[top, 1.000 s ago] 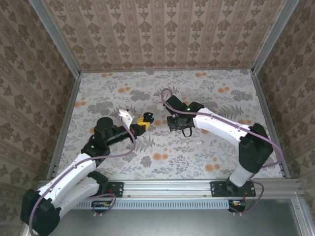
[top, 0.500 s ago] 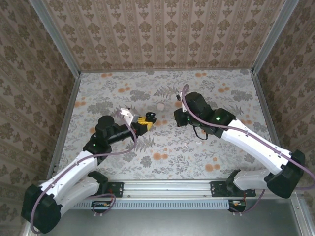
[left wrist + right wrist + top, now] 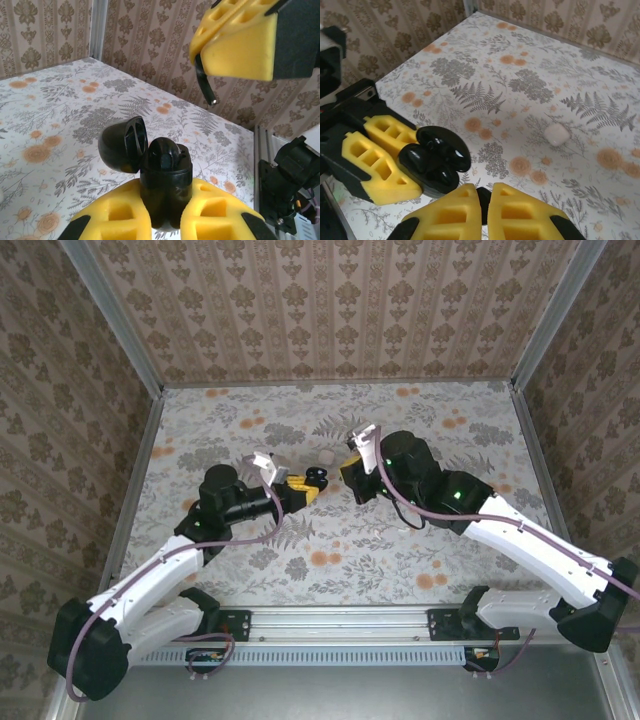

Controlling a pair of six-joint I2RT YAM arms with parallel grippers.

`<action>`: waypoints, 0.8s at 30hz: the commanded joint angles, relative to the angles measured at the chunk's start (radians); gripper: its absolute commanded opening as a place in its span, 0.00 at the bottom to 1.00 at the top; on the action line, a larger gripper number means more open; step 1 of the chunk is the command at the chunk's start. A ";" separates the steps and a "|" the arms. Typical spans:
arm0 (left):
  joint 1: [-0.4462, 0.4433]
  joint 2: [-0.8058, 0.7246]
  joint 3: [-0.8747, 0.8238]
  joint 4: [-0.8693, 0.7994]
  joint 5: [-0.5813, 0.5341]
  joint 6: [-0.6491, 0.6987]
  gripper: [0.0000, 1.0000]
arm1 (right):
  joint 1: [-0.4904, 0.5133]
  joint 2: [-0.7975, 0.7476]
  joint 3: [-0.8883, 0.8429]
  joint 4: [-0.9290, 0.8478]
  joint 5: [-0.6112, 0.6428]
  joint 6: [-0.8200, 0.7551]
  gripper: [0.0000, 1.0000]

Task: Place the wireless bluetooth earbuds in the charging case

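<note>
case (image 3: 164, 172), lid (image 3: 121, 148) open, clamped in left gripper (image 3: 297, 487) to steady it for loading. right gripper (image 3: 484, 199) pinches black earbud (image 3: 204, 84), poised nr it.

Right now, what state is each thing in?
case: lid open, clamped in left gripper.
black earbud: pinched in right gripper, not yet in the case.
white piece: lying loose on the table, untouched.

The table (image 3: 200, 420), covered in a print of grey ferns and orange flowers, carries a small white rounded object (image 3: 326, 456) lying loose near its middle, toward the far side.
</note>
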 commanded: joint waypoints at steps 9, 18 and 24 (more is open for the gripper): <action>-0.010 -0.002 0.036 0.077 0.060 -0.057 0.00 | 0.064 0.001 0.035 0.098 0.024 -0.137 0.07; -0.012 -0.005 0.038 0.105 0.069 -0.084 0.00 | 0.089 0.013 0.042 0.136 0.051 -0.217 0.07; -0.013 -0.007 0.040 0.123 0.079 -0.104 0.00 | 0.096 0.028 0.041 0.146 0.069 -0.262 0.07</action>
